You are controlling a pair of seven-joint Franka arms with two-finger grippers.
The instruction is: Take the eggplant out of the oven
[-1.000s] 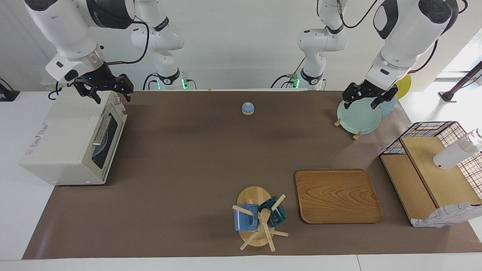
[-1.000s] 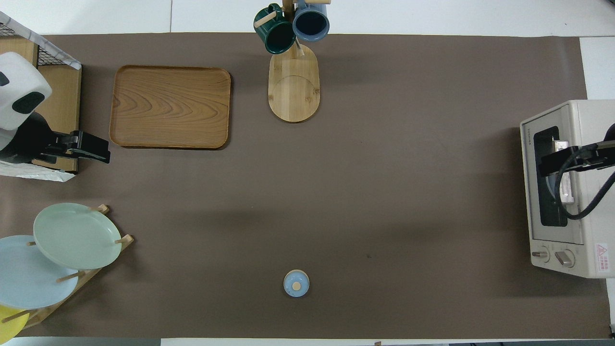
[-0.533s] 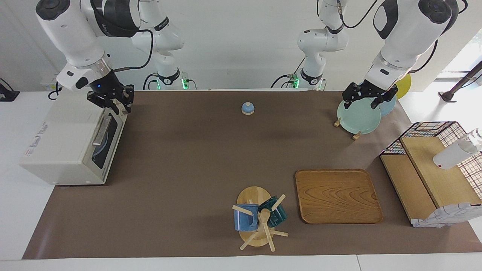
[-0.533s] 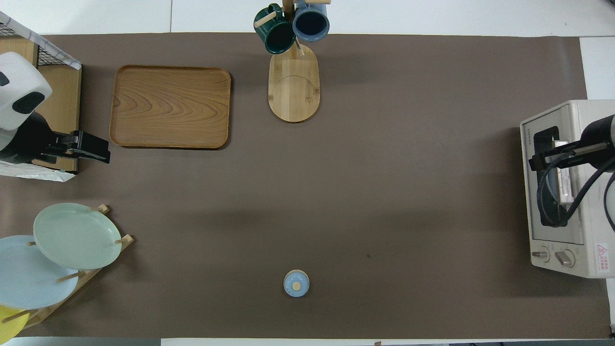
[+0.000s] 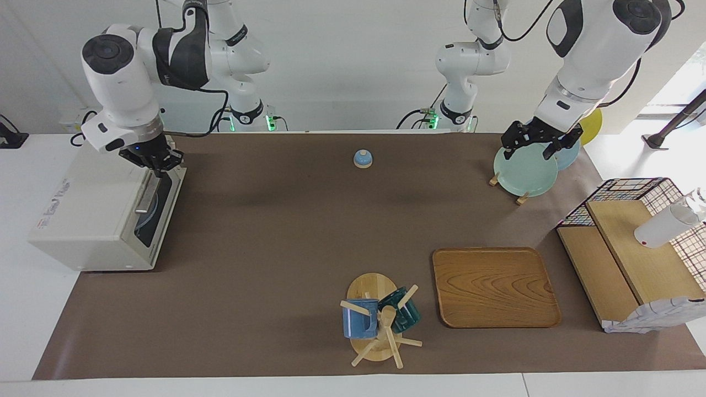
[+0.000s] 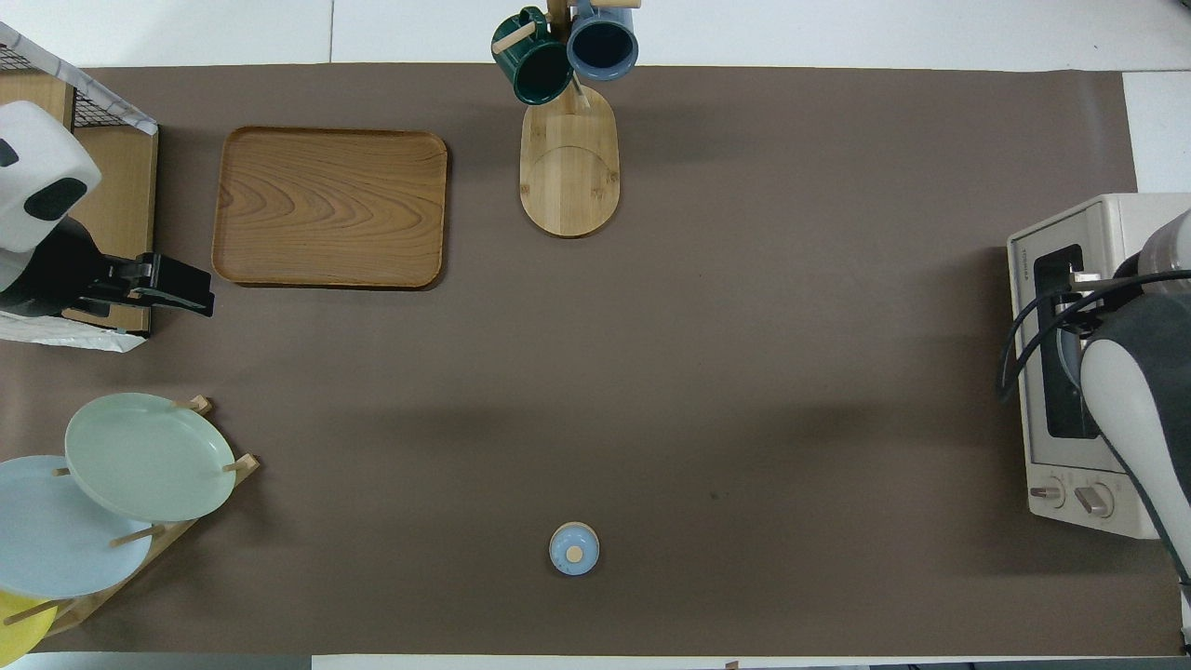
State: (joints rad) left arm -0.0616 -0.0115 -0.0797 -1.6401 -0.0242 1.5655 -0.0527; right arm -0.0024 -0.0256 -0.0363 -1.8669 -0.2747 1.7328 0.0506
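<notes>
The cream-white oven [image 5: 94,204] [image 6: 1130,219] stands at the right arm's end of the table with its dark glass door closed. The eggplant is hidden; only a pale blue round shape shows through the glass. My right gripper [image 5: 160,167] [image 6: 1070,305] is shut, its fingertips together at the metal bar handle [image 5: 148,196]. Whether the tips hold the bar I cannot make out. My left gripper [image 5: 539,145] [image 6: 181,287] hangs open over the plate rack and waits.
A small blue bell [image 5: 362,159] [image 6: 574,548] sits mid-table near the robots. A wooden tray [image 5: 495,286] [image 6: 330,207], a mug tree [image 5: 378,320] [image 6: 568,158], a plate rack [image 5: 524,173] [image 6: 140,456] and a wire-sided wooden shelf [image 5: 634,242] fill the left arm's half.
My right gripper has come down from above the oven's top corner to the door handle, and its fingers have closed. The left arm has stayed still.
</notes>
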